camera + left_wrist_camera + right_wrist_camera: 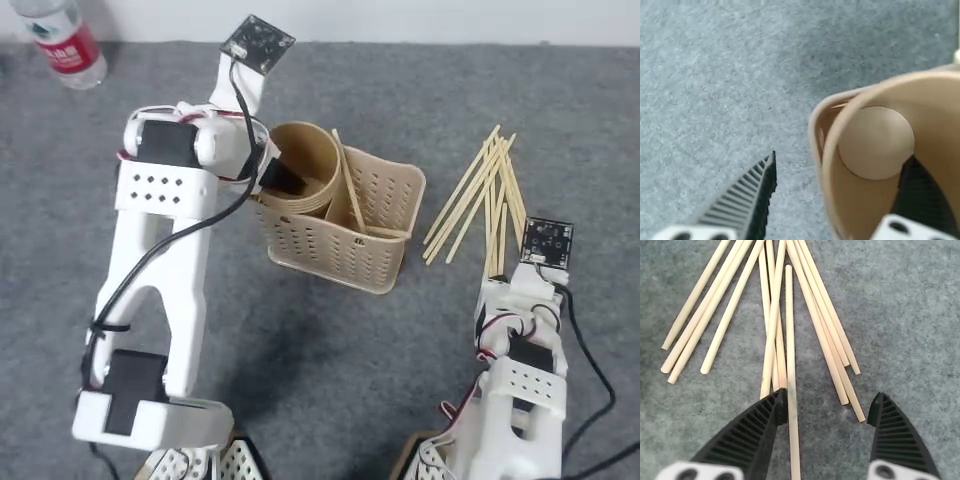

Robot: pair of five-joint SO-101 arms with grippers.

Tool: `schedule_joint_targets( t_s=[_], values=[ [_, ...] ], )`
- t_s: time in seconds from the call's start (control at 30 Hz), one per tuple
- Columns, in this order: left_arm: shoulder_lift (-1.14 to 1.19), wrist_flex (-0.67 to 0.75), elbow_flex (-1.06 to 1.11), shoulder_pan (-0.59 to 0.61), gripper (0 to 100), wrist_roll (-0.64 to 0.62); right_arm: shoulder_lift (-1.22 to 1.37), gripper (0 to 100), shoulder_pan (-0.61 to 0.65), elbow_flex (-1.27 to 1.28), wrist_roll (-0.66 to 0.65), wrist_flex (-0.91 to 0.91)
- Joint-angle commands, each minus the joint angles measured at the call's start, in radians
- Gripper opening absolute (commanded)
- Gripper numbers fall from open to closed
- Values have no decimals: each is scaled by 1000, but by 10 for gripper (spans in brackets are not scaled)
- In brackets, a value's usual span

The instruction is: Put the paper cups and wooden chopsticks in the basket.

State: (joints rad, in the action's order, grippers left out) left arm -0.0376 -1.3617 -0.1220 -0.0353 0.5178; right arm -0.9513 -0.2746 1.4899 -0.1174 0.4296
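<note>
the left claw (283,178) is mostly hidden in the high view: its tip dips into the paper cup (305,150) and the white wrist covers the rest. the left wrist view shows this claw (842,159) better. its fingers are apart and straddle the cup's wall, with one dark finger (920,192) inside the cup and the other (754,200) outside, clear of both the cup and the basket (815,130).

the cup stands in the 9 o'clock end of the basket (340,255). a second rim line shows lower down, and whether that is another cup nested there cannot be told. one chopstick (348,185) leans in the basket just at 3 o'clock of the cup.

the left arm (150,270) reaches from 7 o'clock up to the basket, and the right arm (520,390) rises from 5 o'clock. both bases are cut off at the frame's edge. the right arm's white wrist (547,243) covers most of its claw from above.

in the right wrist view the right claw (827,407) hangs with fingers wide apart over the near ends of the loose chopsticks (785,330). these lie fanned on the grey worktop (330,380), at 3 o'clock of the basket. one stick runs along a finger's (757,432) inner edge, and contact cannot be told.

a bottle (62,40) at 10 o'clock is cut off by the frame. its red label (68,48) carries white print too small to read.
</note>
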Motion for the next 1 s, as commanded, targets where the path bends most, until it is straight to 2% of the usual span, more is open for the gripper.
schedule_joint_targets(
  t_s=[0.0, 0.17, 0.3, 0.47, 0.57, 0.7, 0.77, 0.83, 0.93, 0.97],
  values=[
    [-5, -9, -21, -2, 375, -3, -19, 263, 5, -9, -11, -21],
    [-5, -114, 19, -31, 375, -3, -19, 263, 5, -9, -11, -21],
    [-5, -64, 16, -48, 375, -6, -19, 263, 5, -9, -11, -21],
    [97, -121, 15, -74, 373, -5, -19, 263, 5, -9, -11, -21],
    [207, -126, 8, -80, 291, -6, -19, 263, 5, -9, -11, -21],
    [330, -135, -108, -69, 6, -46, -19, 263, 5, -8, -11, -21],
    [373, -169, -200, -38, 31, -114, -19, 263, 5, -8, -11, -21],
    [417, -244, -305, -9, 12, -155, -19, 263, 5, -8, -11, -21],
    [491, -404, -452, 35, 9, -157, -19, 263, 5, -8, -11, -21],
    [505, -396, -473, 57, 9, -164, -19, 263, 5, -9, -11, -21]
  ],
)
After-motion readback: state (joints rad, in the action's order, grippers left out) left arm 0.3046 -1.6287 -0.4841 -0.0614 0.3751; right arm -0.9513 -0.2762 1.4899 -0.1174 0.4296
